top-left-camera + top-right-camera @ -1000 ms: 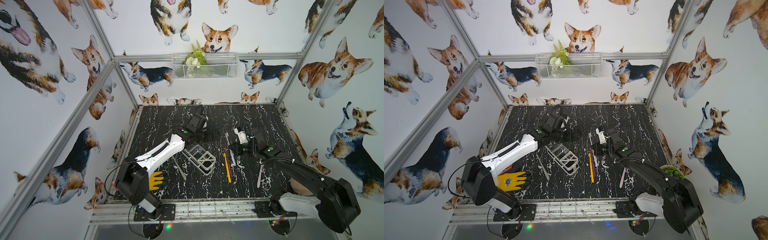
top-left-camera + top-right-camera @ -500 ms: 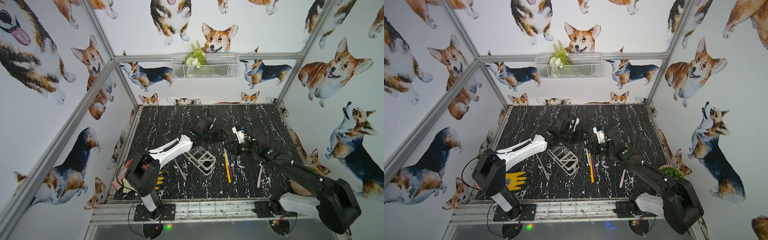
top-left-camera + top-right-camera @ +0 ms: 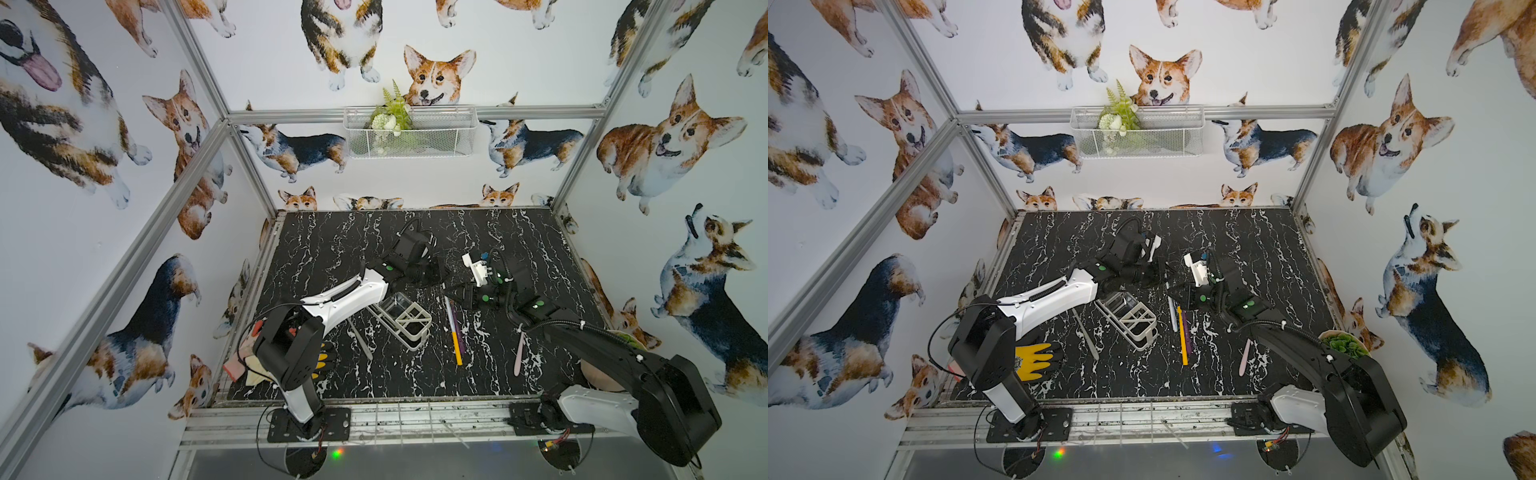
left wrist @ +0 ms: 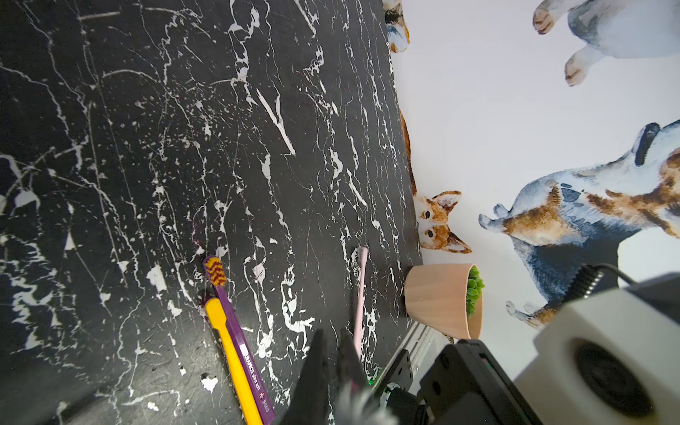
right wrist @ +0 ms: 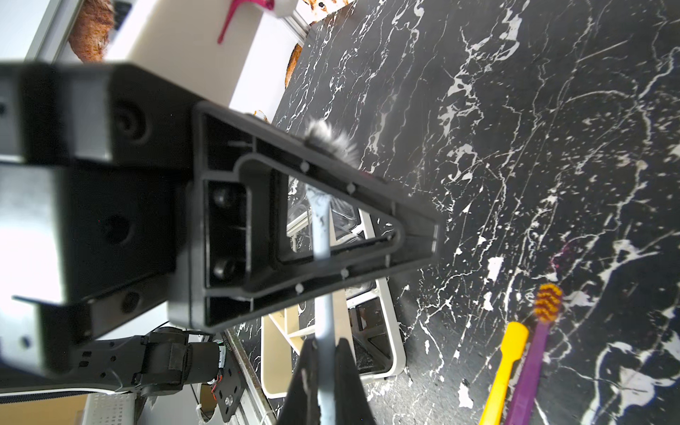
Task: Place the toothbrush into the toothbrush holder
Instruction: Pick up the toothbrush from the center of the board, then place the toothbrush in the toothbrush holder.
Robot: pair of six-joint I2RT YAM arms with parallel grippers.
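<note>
**Toothbrush gripped by both arms, beside the holder**

Nearest me, a yellow brush (image 3: 456,349) and a purple brush (image 4: 251,368) lie side by side on the worktop (image 3: 332,249). Just to their left sits the holder (image 3: 417,344). The toothbrush (image 5: 321,228) is up off the worktop between the two, outside the compartments. The right end effector (image 5: 327,342) is clamped on its pale handle. Farther out, the left end effector (image 4: 332,333) is closed on its neck, grey bristles poking past.
</note>
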